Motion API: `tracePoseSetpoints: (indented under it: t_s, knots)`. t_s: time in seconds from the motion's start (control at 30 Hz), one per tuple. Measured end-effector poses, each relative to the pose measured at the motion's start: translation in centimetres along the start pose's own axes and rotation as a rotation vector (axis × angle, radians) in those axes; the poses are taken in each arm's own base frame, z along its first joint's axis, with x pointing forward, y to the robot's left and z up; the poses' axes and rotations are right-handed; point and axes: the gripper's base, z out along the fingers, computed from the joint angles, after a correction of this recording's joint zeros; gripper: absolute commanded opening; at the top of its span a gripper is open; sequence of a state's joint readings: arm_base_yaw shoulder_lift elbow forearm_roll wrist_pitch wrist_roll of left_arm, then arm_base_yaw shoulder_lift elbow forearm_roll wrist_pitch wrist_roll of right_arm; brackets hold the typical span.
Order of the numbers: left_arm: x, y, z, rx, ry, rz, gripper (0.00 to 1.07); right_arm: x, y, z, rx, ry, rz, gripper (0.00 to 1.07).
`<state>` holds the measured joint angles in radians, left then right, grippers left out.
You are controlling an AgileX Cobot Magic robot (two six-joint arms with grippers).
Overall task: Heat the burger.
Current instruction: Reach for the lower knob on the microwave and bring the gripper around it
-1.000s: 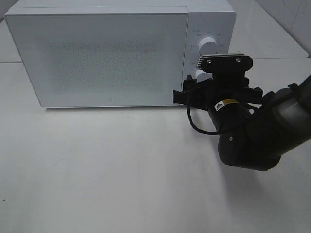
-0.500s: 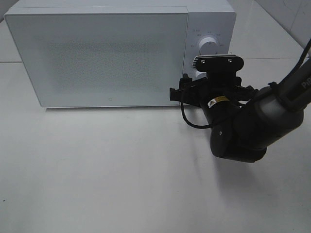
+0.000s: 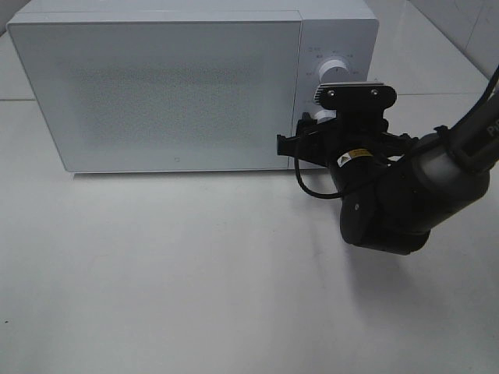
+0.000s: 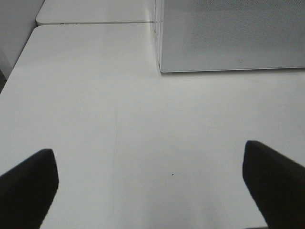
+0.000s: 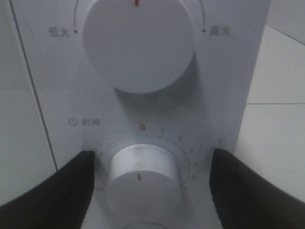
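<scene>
The burger is unseen, probably inside the shut microwave (image 3: pixel 179 93), light and soft, best held gently across the bun; the right pincer (image 5: pixel 151 157) is spread astride the timer knob (image 5: pixel 140 179), and the left pincer (image 4: pixel 147 152) is spread above the tabletop (image 4: pixel 143 119).

Right wrist view, microwave (image 3: pixel 179 93) control panel (image 5: pixel 38 86):
- "低火" printed to one side of the upper knob (image 5: pixel 138 45), "高火" to the other; red index line at that knob's edge.
- Clock icon (image 5: pixel 73 122) followed by "时间".
- Scale around the lower knob (image 5: pixel 143 179): orange "0", then 1, 2, 3; later numerals are too blurred to read. Red index line on the knob face.

Left wrist view: small mark on the door (image 4: pixel 228 33), illegible.

Exterior high view: yellow label (image 3: pixel 357 155) on the right arm (image 3: pixel 421 187), unreadable.
</scene>
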<state>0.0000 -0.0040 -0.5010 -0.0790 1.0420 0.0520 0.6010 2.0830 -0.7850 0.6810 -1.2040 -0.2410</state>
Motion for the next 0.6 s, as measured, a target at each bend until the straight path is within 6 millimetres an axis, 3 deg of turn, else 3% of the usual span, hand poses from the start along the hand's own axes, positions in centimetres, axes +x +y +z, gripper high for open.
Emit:
tracePoseSetpoints:
  t_s: [0.07, 0.1, 0.17, 0.23, 0.27, 0.33, 0.6]
  knots:
    - [0.00, 0.00, 0.00, 0.000, 0.000, 0.000, 1.01, 0.01, 0.00, 0.00, 0.000, 0.001, 0.000, 0.55]
    - [0.00, 0.00, 0.00, 0.000, 0.000, 0.000, 1.01, 0.06, 0.01, 0.00, -0.001, 0.004, 0.000, 0.46]
    - [0.00, 0.00, 0.00, 0.000, 0.000, 0.000, 1.01, 0.13, 0.01, 0.01, 0.000, 0.005, -0.001, 0.42]
    - [0.00, 0.00, 0.00, 0.000, 0.000, 0.000, 1.01, 0.13, 0.16, 0.00, -0.015, 0.005, -0.004, 0.25]
    - [0.00, 0.00, 0.00, 0.000, 0.000, 0.000, 1.01, 0.13, 0.16, 0.00, -0.015, 0.005, -0.004, 0.25]
    - [0.00, 0.00, 0.00, 0.000, 0.000, 0.000, 1.01, 0.13, 0.16, 0.00, -0.015, 0.005, -0.004, 0.14]
    - [0.00, 0.00, 0.00, 0.000, 0.000, 0.000, 1.01, 0.13, 0.16, 0.00, -0.015, 0.005, -0.004, 0.09]
